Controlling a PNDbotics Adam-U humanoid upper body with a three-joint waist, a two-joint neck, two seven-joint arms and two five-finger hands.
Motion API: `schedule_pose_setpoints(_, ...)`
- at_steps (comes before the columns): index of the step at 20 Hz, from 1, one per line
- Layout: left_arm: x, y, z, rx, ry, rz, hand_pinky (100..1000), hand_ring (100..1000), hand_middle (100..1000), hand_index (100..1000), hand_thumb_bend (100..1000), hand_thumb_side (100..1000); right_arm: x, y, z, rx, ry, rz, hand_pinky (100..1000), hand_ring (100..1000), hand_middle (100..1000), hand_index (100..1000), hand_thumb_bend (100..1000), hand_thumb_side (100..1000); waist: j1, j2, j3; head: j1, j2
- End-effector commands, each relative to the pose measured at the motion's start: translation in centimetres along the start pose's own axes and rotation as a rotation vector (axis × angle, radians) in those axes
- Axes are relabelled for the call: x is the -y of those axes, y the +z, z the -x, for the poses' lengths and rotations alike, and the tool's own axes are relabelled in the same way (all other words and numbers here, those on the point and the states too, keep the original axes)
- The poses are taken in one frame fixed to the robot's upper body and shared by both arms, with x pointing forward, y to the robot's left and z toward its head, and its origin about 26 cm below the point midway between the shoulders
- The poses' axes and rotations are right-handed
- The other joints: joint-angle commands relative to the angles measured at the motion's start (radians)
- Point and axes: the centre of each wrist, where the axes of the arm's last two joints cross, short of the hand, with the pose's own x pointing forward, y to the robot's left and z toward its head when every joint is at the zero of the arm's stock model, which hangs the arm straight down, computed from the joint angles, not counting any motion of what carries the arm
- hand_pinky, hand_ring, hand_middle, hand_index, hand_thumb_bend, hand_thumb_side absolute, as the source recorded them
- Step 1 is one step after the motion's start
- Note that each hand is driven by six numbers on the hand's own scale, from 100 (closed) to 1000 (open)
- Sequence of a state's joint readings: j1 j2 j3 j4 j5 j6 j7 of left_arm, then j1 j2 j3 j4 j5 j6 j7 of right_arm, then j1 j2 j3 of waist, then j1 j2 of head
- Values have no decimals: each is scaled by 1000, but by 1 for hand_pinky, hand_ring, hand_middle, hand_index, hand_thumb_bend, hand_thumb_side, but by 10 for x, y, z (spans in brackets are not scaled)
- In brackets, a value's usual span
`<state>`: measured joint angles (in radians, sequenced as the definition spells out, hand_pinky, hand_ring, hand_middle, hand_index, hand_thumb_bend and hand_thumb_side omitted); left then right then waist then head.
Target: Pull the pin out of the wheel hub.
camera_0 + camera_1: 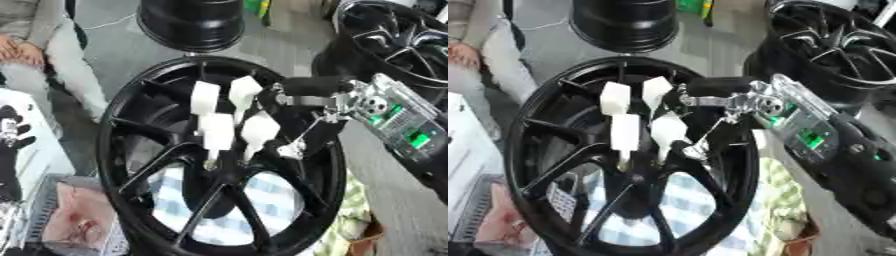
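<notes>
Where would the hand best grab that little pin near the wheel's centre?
Probably take the pin by its pale exposed tip, from above, with the right hand: it sticks up from the wheel hub among the spokes, leaving only that end free.

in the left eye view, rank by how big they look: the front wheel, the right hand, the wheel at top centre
1. front wheel
2. right hand, nearer the camera, so unsure
3. top-centre wheel, cut off by the top edge and farther away

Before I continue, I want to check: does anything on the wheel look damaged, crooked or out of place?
Nothing stands out. The black wheel looks whole, its spokes unbroken. The right hand, fingers pointing left, reaches over the hub. The pin itself is in plain view.
</notes>
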<state>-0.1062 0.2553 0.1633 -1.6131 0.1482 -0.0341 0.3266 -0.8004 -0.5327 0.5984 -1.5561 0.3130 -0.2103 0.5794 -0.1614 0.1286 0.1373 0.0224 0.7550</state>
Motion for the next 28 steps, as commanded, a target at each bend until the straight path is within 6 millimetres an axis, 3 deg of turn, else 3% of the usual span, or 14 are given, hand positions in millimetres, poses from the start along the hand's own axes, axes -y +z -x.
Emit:
schedule_pose_setpoints(1,0,-6,-9,33,-8,13,685,719,679,790,289,645,12,8,-4,7,19,49,682,682,534,567,100,226,9,-12,0,-1,3)
schedule_pose_setpoints(20,0,-6,-9,34,-6,14,686,719,679,790,288,646,14,20,0,-27,4,131,663,646,488,549,100,192,9,-13,2,1,1)
schedule_pose_setpoints(28,-3,-4,-6,23,-11,4,686,718,679,789,288,646,26,65,2,-75,-107,373,624,604,466,548,100,145,9,-20,-13,12,8)
